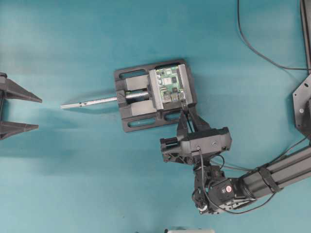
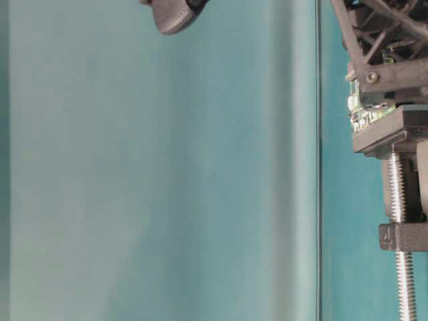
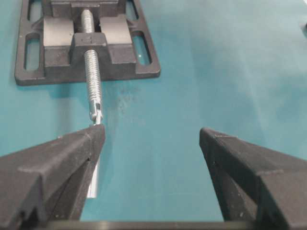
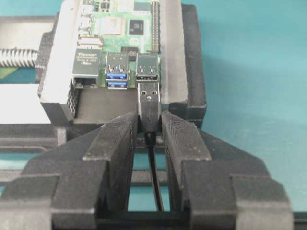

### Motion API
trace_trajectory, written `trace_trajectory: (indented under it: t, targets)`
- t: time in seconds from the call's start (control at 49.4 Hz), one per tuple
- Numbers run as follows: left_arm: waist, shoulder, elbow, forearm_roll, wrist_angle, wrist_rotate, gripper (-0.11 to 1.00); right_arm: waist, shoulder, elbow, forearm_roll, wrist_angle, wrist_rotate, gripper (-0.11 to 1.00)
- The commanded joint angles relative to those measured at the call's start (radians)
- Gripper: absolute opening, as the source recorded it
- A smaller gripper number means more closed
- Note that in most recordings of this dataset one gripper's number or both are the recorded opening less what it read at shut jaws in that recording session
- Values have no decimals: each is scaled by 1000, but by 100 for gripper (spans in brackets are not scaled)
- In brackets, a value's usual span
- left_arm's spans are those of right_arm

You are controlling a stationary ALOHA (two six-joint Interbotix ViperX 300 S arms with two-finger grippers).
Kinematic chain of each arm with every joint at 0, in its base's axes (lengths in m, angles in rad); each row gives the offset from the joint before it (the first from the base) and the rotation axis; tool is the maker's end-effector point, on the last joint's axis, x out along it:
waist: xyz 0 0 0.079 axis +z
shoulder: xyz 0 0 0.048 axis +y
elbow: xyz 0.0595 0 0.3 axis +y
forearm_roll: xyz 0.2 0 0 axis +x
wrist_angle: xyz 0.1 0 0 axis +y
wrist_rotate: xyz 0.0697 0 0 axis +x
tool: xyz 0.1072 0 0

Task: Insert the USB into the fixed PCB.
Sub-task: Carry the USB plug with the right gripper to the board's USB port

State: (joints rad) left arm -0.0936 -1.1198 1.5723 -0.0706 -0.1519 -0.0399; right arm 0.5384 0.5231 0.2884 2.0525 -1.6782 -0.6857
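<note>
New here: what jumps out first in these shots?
The right claw pinching the USB, its metal tip at the black port of the fixed PCB, right of the blue ports. The board sits clamped in a black vise at table centre; the left claw hangs open off the screw rod.

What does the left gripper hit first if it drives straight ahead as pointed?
Likely the vise's screw rod: its tip lies beside one finger of the open left gripper, so the rod may just slip between the fingers.

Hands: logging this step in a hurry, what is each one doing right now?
Left hand: open, holding nothing.
Right hand: closed on the USB, at the fixed PCB.
</note>
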Motion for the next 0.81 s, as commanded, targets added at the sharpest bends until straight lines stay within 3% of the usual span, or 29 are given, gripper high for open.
trace_trajectory:
  t: [0.0,0.79]
  targets:
    - [0,8,-11,3,-8,-11,96,-5,-23,-8,-3,-8,3,21]
    - [2,8,-11,3,-9,-11,96,-14,-15,-2,-12,12,32,21]
